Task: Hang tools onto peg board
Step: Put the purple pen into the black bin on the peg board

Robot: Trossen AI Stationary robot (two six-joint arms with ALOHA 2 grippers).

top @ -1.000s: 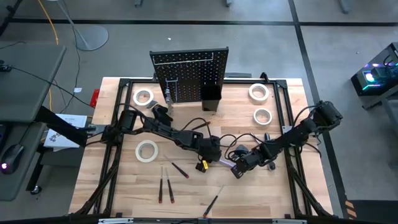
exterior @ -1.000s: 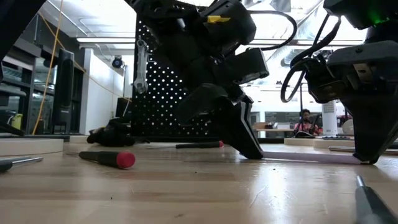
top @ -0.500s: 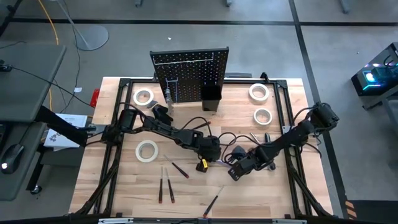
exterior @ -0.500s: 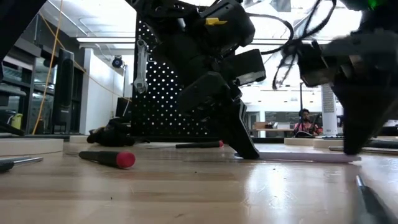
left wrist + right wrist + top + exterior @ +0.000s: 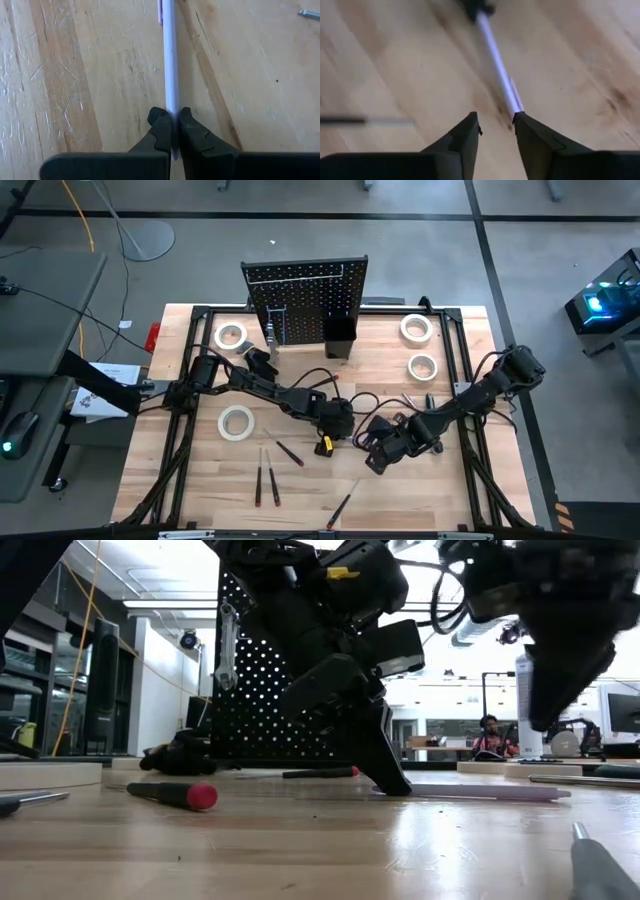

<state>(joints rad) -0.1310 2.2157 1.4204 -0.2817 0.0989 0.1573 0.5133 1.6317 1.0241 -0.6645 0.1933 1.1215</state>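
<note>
A slim purple tool (image 5: 170, 60) lies on the wooden table (image 5: 450, 480) between my two grippers, and also shows in the low view (image 5: 480, 792). My left gripper (image 5: 172, 122) is shut on one end of it, fingertips down at the table (image 5: 395, 785). My right gripper (image 5: 496, 122) hovers open above the tool's other end (image 5: 512, 102), raised clear of the table (image 5: 550, 710). The black peg board (image 5: 305, 300) stands upright at the far edge, with a black bin (image 5: 338, 335) on its front and a silver wrench (image 5: 272, 335) hanging on it. My left gripper pinches the purple tool's thin shaft (image 5: 172, 102) close to one end between its two fingers. The fingers slant down from the table's left, roughly in line with the tool. The tool stretches away from them toward the right and lies flat on the table.
White tape rolls lie at the far left (image 5: 231, 336), mid left (image 5: 236, 422) and far right (image 5: 416, 328), (image 5: 423, 366). Several screwdrivers lie near the front edge, among them a red-handled one (image 5: 290, 452) and two side by side (image 5: 265, 482). A black frame (image 5: 470, 360) borders the table.
My right gripper has risen from the table, off the purple tool's right end, and has drifted a little toward the near edge. The tool has stayed flat on the table, still pinched at its other end by my left gripper.
</note>
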